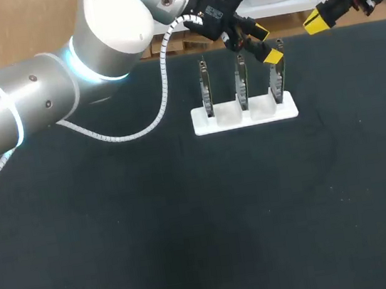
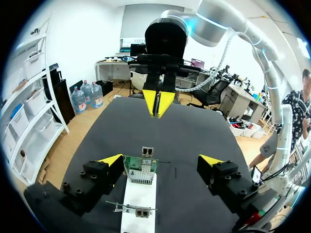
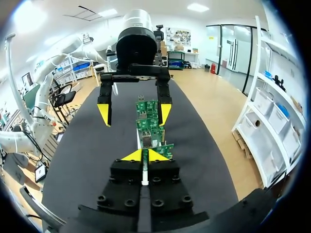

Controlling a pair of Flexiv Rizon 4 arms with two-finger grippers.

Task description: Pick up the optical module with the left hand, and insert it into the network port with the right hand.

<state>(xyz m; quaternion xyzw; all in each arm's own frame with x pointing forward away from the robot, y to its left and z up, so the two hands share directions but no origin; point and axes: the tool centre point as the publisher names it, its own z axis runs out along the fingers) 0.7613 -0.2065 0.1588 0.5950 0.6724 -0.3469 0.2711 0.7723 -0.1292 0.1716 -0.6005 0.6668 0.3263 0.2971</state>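
L end effector (image 1: pixel 267 44) open astride upright card (image 1: pixel 279 83) in rack (image 1: pixel 229 119).

Black table (image 1: pixel 157 250), perhaps cloth-covered; white stand (image 1: pixel 244 117) on it near far edge

a white plastic slotted stand (image 1: pixel 244 117) sits on the black-topped table (image 1: pixel 191 231) near its far edge, right of centre. three upright green circuit boards (image 1: pixel 206 92) stand in it in a left-to-right row. the left gripper (image 1: pixel 267 44) hangs over the row's right end; the right gripper (image 1: pixel 316 21) is by the far edge, right of the stand.
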